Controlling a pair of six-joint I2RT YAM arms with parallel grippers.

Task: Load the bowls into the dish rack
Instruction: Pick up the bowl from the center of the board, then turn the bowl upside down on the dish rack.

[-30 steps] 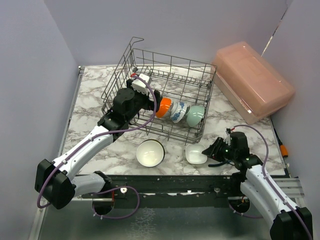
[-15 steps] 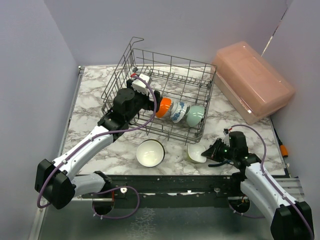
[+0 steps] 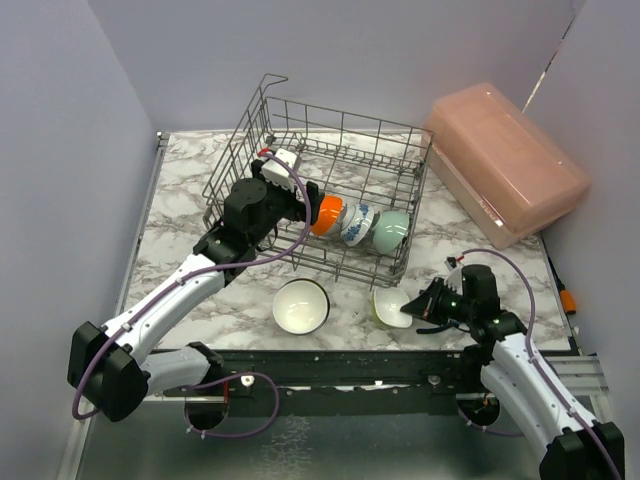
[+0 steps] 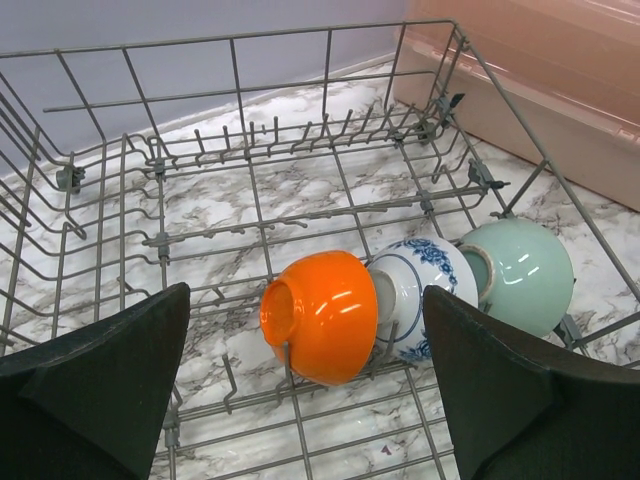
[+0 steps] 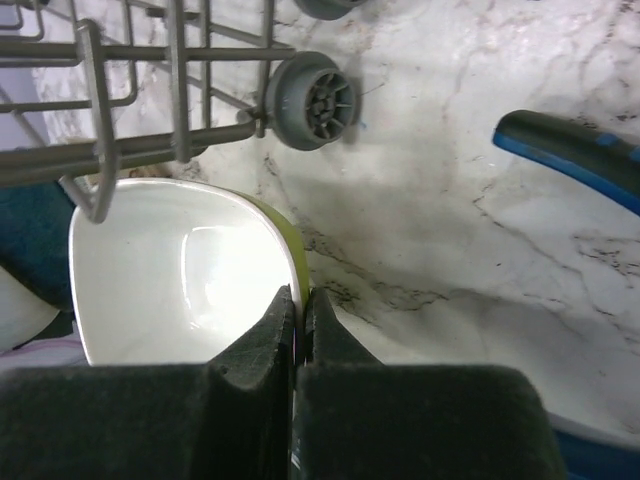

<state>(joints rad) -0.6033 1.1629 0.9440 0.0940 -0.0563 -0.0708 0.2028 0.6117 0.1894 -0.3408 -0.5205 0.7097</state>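
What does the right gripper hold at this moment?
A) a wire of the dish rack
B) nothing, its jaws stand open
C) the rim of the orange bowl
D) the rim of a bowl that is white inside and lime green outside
D: in the right wrist view the right gripper is shut on the rim of the lime green bowl, just outside the dish rack.

The dish rack [image 3: 352,117] sits on the table [image 3: 180,200], and three bowls [image 3: 357,222] lean side by side in a row inside it, close to its front right corner. Just in front of the dish rack an upright bowl [image 3: 301,306] sits on the table, and a tipped bowl [image 3: 390,307] lies by the rack's front right corner. A box [image 3: 505,165] lies to the right of the dish rack.
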